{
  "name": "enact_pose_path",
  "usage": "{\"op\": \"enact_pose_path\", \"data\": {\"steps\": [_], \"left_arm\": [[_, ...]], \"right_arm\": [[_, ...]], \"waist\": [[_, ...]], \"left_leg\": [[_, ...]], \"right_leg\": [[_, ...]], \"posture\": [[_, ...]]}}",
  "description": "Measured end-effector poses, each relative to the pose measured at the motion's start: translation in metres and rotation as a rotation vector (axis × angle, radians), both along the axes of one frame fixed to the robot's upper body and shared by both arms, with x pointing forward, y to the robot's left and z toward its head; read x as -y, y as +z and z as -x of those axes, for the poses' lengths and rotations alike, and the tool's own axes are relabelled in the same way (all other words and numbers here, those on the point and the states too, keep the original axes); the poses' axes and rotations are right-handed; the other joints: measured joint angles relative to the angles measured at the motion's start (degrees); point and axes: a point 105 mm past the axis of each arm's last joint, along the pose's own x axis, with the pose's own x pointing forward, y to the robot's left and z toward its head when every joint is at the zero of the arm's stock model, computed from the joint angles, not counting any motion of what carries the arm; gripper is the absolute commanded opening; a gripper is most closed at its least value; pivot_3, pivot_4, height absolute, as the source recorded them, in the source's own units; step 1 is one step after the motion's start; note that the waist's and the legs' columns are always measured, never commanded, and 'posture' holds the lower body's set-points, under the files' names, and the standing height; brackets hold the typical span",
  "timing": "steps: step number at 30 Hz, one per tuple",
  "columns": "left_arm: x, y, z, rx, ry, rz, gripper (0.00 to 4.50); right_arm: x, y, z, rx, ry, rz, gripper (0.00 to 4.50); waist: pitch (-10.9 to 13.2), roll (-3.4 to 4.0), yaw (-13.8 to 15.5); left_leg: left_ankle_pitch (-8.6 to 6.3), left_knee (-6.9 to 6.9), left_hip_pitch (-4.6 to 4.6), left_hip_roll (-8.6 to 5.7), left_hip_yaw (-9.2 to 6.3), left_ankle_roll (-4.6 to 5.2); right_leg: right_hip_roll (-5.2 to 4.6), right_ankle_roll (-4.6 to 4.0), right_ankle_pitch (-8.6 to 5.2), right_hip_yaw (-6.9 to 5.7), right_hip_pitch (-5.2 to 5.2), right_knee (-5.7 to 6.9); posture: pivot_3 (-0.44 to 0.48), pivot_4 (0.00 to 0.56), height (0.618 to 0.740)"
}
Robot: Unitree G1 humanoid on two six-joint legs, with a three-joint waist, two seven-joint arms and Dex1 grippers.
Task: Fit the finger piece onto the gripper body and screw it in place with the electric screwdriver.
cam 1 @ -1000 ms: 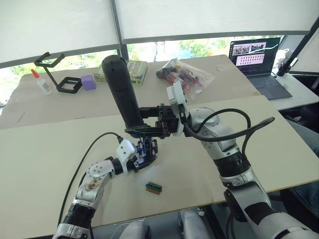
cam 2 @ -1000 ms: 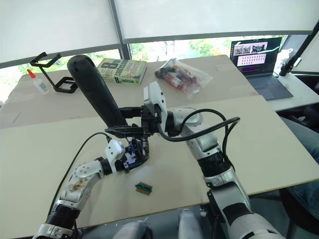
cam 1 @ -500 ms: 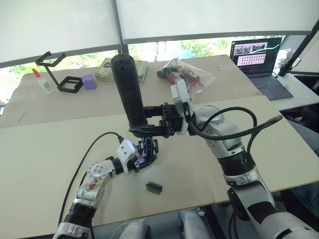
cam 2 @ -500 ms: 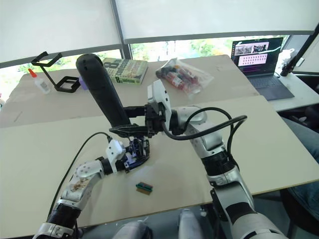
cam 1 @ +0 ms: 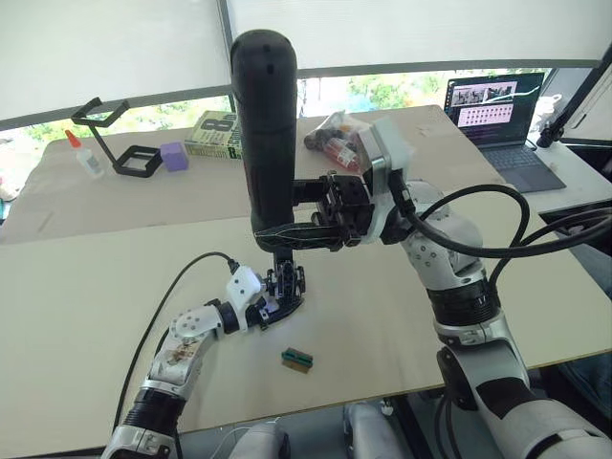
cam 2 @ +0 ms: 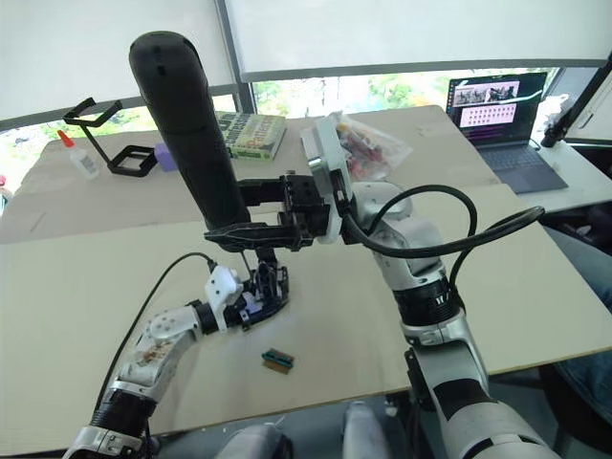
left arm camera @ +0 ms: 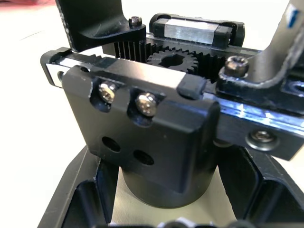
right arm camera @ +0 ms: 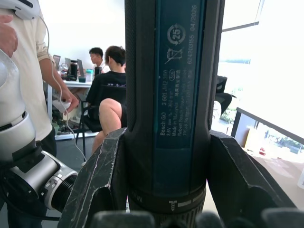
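Note:
The electric screwdriver (cam 1: 265, 124) stands nearly upright over the near table, a thick black cylinder. My right gripper (cam 1: 290, 233) is shut on its lower end, and its thin bit (cam 2: 251, 263) points down at the gripper body (cam 1: 285, 285). Whether the bit touches the body I cannot tell. My left gripper (cam 1: 276, 304) is around the body's round base (left arm camera: 161, 185), holding it on the table. Up close the body shows a gear, toothed rails and screws. A black finger piece (left arm camera: 90, 21) stands on one rail beside a screw head; another finger (left arm camera: 280, 52) rises on the other side.
A small green-and-red block (cam 1: 295, 359) lies near the table's front edge. On the far table are a black wire stand (cam 1: 122, 153), a glue bottle (cam 1: 84, 158), a purple cube (cam 1: 172, 156), a book (cam 1: 216, 134), a clear bag (cam 1: 356, 143) and a laptop (cam 1: 490, 103). People (right arm camera: 102, 90) are behind.
My right arm has swung the screwdriver from leaning left to nearly upright and lifted it. The left gripper and the gripper body stay in place.

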Motion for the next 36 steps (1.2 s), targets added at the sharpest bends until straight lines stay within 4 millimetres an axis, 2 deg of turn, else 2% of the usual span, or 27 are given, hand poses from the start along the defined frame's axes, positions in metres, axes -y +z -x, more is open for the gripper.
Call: {"op": "enact_pose_path", "data": {"steps": [2,3,8,13,18,21,24,27,29,31,36], "left_arm": [[0.000,0.000,0.000,-0.011,0.006,0.006,4.25],[0.000,0.000,0.000,-0.012,0.007,0.007,4.44],[-0.006,-0.001,0.003,-0.008,0.026,0.013,4.44],[-0.025,-0.002,0.017,-0.007,0.045,0.012,4.44],[-0.070,-0.003,0.045,-0.043,0.056,-0.019,4.44],[-0.088,0.011,0.063,0.007,0.000,-0.008,4.44],[-0.121,0.029,0.077,0.067,-0.027,-0.092,4.44],[-0.150,0.033,0.086,0.056,-0.010,-0.146,4.44],[-0.164,0.030,0.093,0.018,-0.001,-0.161,4.44],[-0.170,0.029,0.099,-0.012,-0.016,-0.163,4.44],[-0.161,0.030,0.111,-0.045,-0.080,-0.126,4.44]], "right_arm": [[0.003,0.005,0.001,0.018,-0.005,-0.030,1.93],[0.005,0.008,0.001,0.025,-0.003,-0.047,1.93],[0.016,0.023,0.010,0.059,0.010,-0.112,1.93],[0.037,0.031,0.024,0.094,-0.002,-0.109,1.93],[0.085,0.014,0.010,0.040,-0.230,-0.038,1.93],[0.116,-0.013,0.012,0.038,-0.336,0.084,1.93],[0.150,-0.050,0.016,-0.039,-0.451,0.188,1.93],[0.173,-0.069,0.024,-0.071,-0.549,0.221,1.93],[0.183,-0.074,0.026,-0.085,-0.611,0.221,1.93],[0.187,-0.070,0.027,-0.076,-0.663,0.189,1.93],[0.180,-0.067,0.035,-0.046,-0.664,0.154,1.93]], "waist": [[0.00,0.00,0.05],[0.00,0.00,0.07],[0.00,0.00,-0.21],[0.01,0.01,-0.44],[0.18,0.12,-0.15],[0.26,0.08,0.56],[0.30,0.05,1.36],[0.33,0.08,1.64],[0.35,0.10,1.49],[0.40,0.04,1.16],[0.47,-0.06,1.26]], "left_leg": [[0.00,-0.01,-0.01,-0.01,0.00,0.00],[0.00,-0.01,-0.02,-0.01,0.00,0.00],[-0.01,-0.04,-0.03,0.04,0.00,-0.01],[-0.06,-0.13,-0.04,0.21,0.01,-0.05],[-0.20,-0.15,-0.13,0.24,0.07,0.15],[-0.28,-0.16,-0.30,0.33,0.08,0.26],[-0.27,-0.15,-0.45,0.37,0.13,0.13],[-0.32,-0.14,-0.51,0.35,0.21,0.22],[-0.35,-0.13,-0.50,0.35,0.31,0.27],[-0.50,-0.10,-0.48,0.38,0.34,0.54],[-0.54,-0.10,-0.33,0.50,0.34,0.56]], "right_leg": [[-0.01,0.00,0.00,-0.01,-0.01,0.03],[0.00,0.00,0.00,0.00,-0.02,0.02],[0.01,0.00,0.00,0.00,-0.05,0.00],[0.13,-0.02,-0.01,0.00,-0.06,-0.15],[0.13,-0.03,-0.02,-0.03,-0.07,-0.62],[0.17,-0.04,-0.02,-0.18,-0.13,-0.75],[0.20,-0.04,-0.02,-0.22,-0.20,-0.82],[0.17,-0.02,-0.03,-0.22,-0.22,-0.83],[0.16,-0.01,-0.02,-0.20,-0.21,-0.83],[0.16,0.00,-0.02,-0.17,-0.19,-0.82],[0.24,-0.06,0.01,-0.20,-0.07,-0.78]], "posture": [[0.000,0.150,0.740],[0.000,0.150,0.740],[0.000,0.150,0.740],[0.000,0.150,0.740],[0.000,0.150,0.740],[0.000,0.150,0.740],[0.000,0.150,0.740],[0.000,0.150,0.740],[0.000,0.150,0.740],[0.000,0.150,0.740],[0.000,0.150,0.740]]}}
